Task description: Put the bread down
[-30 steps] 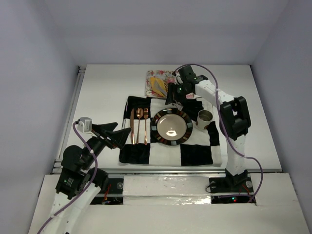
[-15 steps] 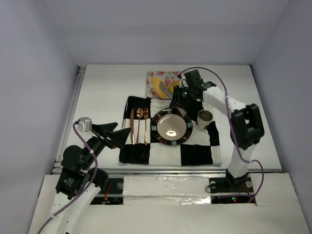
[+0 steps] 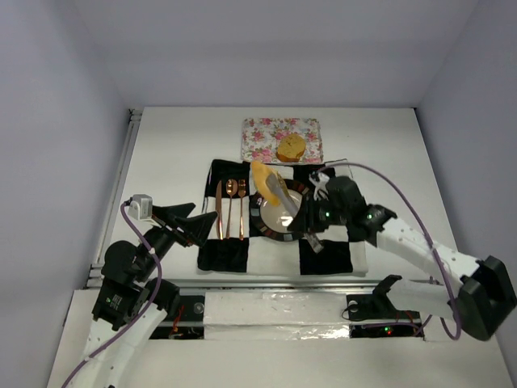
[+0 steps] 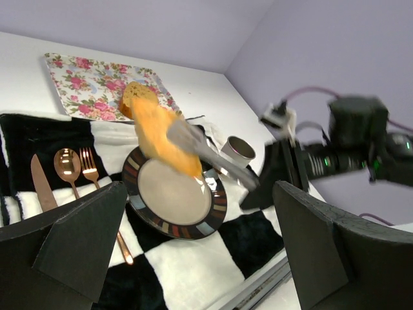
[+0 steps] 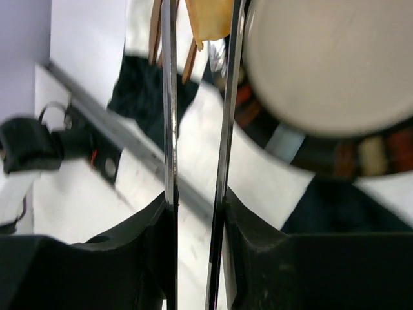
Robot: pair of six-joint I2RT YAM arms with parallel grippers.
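One wedge, pinched in the narrow right tool above the plate, could pivot loose and miss; the left tool gapes wide.

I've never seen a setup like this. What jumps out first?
A yellow-orange bread wedge hangs in the air near the far rim of the striped-rim plate mid-table. It is pinched in silver tongs clamped by the right gripper. Behind it, a browner chunk sits on a floral tray.
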